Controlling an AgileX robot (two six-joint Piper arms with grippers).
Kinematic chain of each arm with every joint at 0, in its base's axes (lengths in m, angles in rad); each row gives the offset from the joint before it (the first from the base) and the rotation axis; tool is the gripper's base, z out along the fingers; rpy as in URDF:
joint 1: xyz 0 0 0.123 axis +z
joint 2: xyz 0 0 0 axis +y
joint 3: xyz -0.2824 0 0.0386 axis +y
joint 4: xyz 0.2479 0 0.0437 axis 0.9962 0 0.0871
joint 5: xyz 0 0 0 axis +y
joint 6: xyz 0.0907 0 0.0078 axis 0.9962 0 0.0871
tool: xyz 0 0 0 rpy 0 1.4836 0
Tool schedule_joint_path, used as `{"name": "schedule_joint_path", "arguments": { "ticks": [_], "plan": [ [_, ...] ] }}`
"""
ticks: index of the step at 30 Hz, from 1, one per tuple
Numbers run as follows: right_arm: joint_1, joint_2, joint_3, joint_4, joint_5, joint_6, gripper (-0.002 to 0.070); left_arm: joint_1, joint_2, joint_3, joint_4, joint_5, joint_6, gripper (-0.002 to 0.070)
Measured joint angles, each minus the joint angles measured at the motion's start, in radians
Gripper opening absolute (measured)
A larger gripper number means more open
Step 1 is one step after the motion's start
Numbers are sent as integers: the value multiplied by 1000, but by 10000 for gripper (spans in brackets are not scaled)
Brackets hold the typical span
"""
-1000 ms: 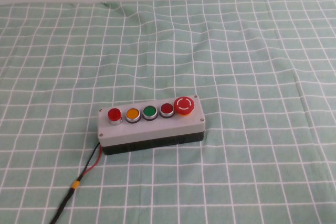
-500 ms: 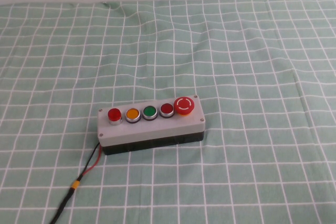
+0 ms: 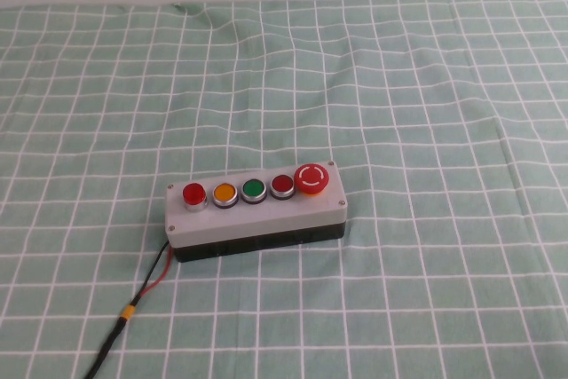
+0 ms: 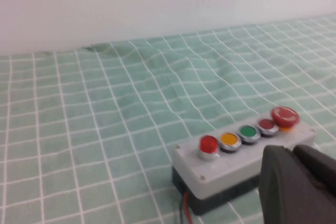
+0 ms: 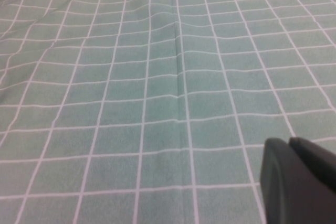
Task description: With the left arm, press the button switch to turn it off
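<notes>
The button switch [image 3: 193, 193] is a small bright-red round button with a silver ring at the left end of the grey box [image 3: 257, 219]. It also shows in the left wrist view [image 4: 208, 144]. My left gripper [image 4: 292, 150] shows only in the left wrist view. It is shut and empty, apart from the box [image 4: 231, 163], off the box's near side towards the cable end. My right gripper [image 5: 289, 142] is shut and empty over bare cloth, seen only in the right wrist view. Neither arm shows in the high view.
On the box, after the button switch, come a yellow [image 3: 224, 193], a green [image 3: 254, 189] and a darker red button [image 3: 282, 185], then the large red mushroom button [image 3: 311, 177]. A red and black cable [image 3: 133, 303] runs from the box's left end to the front edge. A green checked cloth [image 3: 399, 86] covers the table.
</notes>
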Motion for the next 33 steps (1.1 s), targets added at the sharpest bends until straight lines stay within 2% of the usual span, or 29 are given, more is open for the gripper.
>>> {"name": "schedule_joint_path", "arguments": {
  "ticks": [6, 12, 21, 29, 33],
  "plan": [
    [0, 0, 0, 0, 0, 0, -17, 78, -14, 256, 0, -356, 0, -2],
    [0, 0, 0, 0, 0, 0, -17, 92, -157, 467, 0, -504, 0, -2],
    [0, 0, 0, 2, 0, 0, -17, 164, -212, 570, 0, -446, 0, -2],
    [0, 0, 0, 2, 0, 0, -17, 166, -215, 570, 11, -260, 46, -2],
    [0, 0, 0, 2, 0, 0, -17, 166, -215, 570, 11, -254, 48, -2]
  ]
}}
